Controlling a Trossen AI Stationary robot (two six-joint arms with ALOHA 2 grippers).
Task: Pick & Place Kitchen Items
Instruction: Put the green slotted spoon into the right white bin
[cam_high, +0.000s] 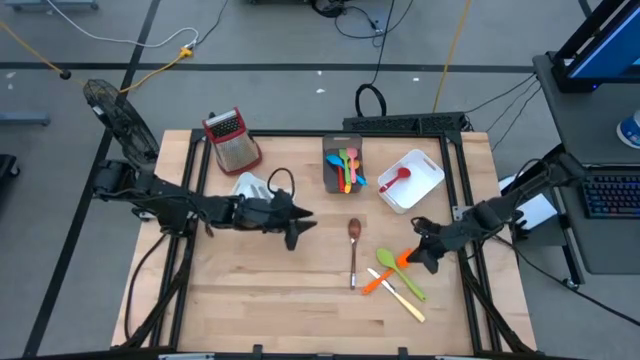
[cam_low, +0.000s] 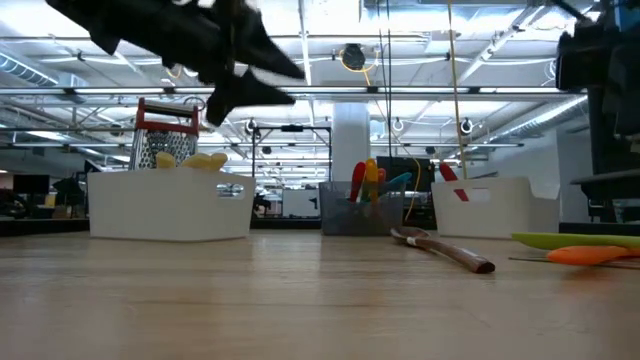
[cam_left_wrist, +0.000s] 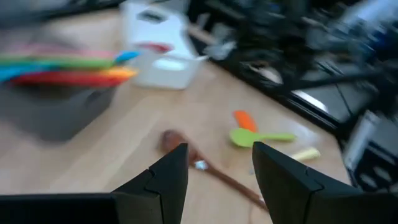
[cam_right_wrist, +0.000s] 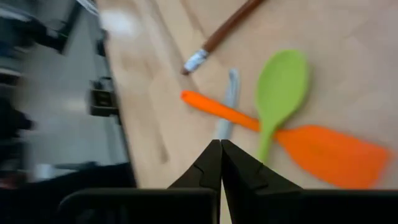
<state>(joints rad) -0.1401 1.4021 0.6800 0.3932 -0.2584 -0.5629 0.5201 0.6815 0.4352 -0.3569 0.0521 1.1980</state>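
A brown wooden spoon (cam_high: 353, 250) lies flat on the table's middle. To its right a green spoon (cam_right_wrist: 280, 87), an orange spatula (cam_right_wrist: 323, 149) and a cream-handled piece of cutlery (cam_high: 405, 297) lie crossed in a small heap. My left gripper (cam_left_wrist: 217, 149) hovers open above the table, left of the wooden spoon (cam_left_wrist: 205, 168), with nothing between its fingers. My right gripper (cam_right_wrist: 221, 144) is shut and empty. It hangs above the table's right side, over the heap. Several bright utensils stick out of a grey bin (cam_high: 335, 180) at the back.
A white bin (cam_high: 425, 180) with a red spoon (cam_high: 395, 180) stands at the back right. Another white bin (cam_high: 250, 187) lies partly under my left arm. A red-topped box grater (cam_high: 232, 140) stands at the back left. Bare wood spans the near edge of the table.
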